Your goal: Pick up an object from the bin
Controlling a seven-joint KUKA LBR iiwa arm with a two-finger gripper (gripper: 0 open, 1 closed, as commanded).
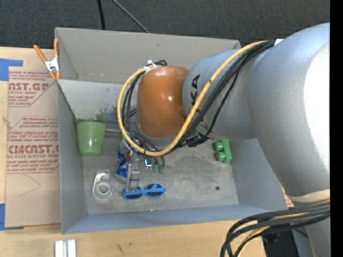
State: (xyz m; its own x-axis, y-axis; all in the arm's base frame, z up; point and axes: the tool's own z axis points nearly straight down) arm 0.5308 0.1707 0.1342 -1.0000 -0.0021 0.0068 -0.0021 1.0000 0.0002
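You see the gripper [132, 171] low at lower centre of the frame, right above the blue glasses [143, 191], how wide it stands you cannot tell, green cup [90, 138] at left, clear ring [102, 187] below it, green block [223, 151] at right.

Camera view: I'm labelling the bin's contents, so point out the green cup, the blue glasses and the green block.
green cup [90, 139], camera view, on its outer wall.
blue glasses [142, 192], camera view, on the middle between the lenses.
green block [223, 151], camera view, on its top face.
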